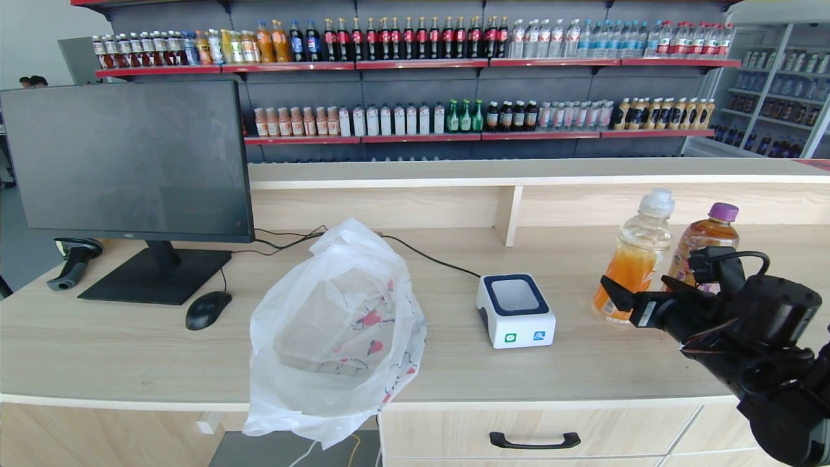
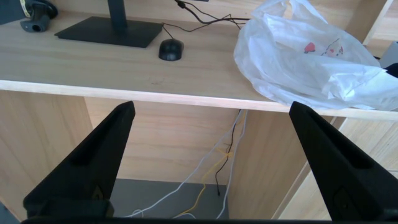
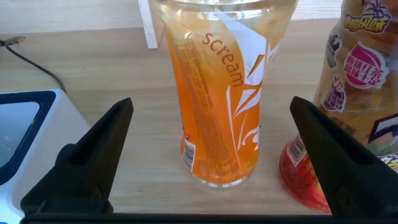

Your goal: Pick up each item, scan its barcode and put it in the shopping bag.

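Your right gripper (image 3: pixel 211 104), jaws apart, faces the orange bottle (image 1: pixel 634 263) standing at right on the counter (image 1: pixel 583 370). Advance until both fingers (image 3: pixel 93 162) flank its label, clear of the purple-capped bottle (image 1: pixel 705 241), then close squarely.

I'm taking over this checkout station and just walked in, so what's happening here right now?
The robot is about to pick up its first item. Its right pincer is open and lined up on the orange drink bottle, not yet gripping it. A purple-capped bottle stands right beside it. The scanner sits mid-counter, and the shopping bag lies slumped on the robot's left of it. The left pincer is open and empty, low in front of the counter edge.
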{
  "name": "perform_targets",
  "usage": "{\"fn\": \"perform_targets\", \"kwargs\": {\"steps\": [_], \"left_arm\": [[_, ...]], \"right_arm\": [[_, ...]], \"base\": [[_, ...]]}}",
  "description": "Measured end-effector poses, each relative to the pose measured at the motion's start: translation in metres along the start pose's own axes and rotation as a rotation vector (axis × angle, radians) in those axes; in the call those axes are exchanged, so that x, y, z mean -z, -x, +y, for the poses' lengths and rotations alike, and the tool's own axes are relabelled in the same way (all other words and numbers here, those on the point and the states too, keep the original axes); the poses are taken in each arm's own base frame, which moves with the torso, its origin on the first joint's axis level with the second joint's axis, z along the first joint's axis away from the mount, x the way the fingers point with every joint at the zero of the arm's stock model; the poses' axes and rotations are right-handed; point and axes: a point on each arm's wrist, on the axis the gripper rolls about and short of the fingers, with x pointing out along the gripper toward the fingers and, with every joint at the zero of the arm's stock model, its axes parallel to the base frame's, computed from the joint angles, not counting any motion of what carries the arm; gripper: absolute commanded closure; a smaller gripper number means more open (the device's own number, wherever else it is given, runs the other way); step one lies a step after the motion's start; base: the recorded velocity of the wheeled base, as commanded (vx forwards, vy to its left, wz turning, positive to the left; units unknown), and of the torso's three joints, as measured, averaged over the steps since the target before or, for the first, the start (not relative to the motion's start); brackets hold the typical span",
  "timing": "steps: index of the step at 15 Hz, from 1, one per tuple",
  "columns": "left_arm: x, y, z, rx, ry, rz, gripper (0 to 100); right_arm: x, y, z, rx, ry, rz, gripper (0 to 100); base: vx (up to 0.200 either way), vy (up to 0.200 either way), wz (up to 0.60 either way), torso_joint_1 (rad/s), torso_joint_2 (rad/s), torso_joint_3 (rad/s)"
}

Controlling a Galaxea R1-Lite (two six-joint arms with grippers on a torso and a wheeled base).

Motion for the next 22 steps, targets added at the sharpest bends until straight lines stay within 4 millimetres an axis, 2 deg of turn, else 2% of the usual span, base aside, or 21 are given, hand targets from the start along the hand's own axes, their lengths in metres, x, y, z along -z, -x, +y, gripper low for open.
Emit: {"fn": "perform_targets", "kwargs": {"steps": [14, 20, 21, 22], "left_arm": [[0.000, 0.000, 0.000, 0.000, 0.000, 0.000, 0], [0.000, 0.000, 0.000, 0.000, 0.000, 0.000, 0], [0.000, 0.000, 0.000, 0.000, 0.000, 0.000, 0], [0.000, 0.000, 0.000, 0.000, 0.000, 0.000, 0]], "right_arm": [[0.004, -0.045, -0.003, -0.001, 0.013, -0.065, 0], [0.009, -0.056, -0.004, 0.004, 0.014, -0.069, 0], [0.010, -0.058, -0.005, 0.006, 0.014, -0.070, 100], [0.011, -0.059, -0.005, 0.007, 0.013, -0.068, 100]], "base": [[0.000, 0.000, 0.00, 0.000, 0.00, 0.000], [0.000, 0.000, 0.00, 0.000, 0.00, 0.000], [0.000, 0.000, 0.00, 0.000, 0.00, 0.000], [0.000, 0.000, 0.00, 0.000, 0.00, 0.000]]}}
